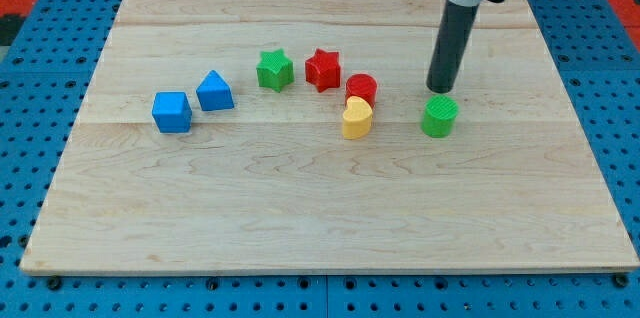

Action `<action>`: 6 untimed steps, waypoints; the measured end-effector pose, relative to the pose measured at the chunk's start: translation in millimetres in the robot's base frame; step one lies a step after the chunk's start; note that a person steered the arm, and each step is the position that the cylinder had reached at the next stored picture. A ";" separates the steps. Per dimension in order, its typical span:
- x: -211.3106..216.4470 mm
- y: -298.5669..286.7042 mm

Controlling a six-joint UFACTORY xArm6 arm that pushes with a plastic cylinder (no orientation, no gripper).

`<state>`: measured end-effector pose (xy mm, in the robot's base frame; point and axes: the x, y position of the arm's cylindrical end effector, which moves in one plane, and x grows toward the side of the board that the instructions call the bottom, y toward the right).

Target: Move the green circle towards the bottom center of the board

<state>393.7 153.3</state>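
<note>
The green circle [439, 116] stands on the wooden board [320, 218], right of centre. My tip [440, 88] rests on the board just above the green circle, very close to its top edge; I cannot tell whether they touch. The rod rises straight up toward the view's top.
A red circle [361, 88] and a yellow block [356, 118] touch each other left of the green circle. A red star [323, 69] and a green star [274, 69] sit side by side further left. A blue triangular block [214, 90] and a blue cube [172, 111] lie at the left.
</note>
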 end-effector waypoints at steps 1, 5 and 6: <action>1.9 61.9; 50.2 -19.6; 50.2 -26.3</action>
<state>443.9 127.0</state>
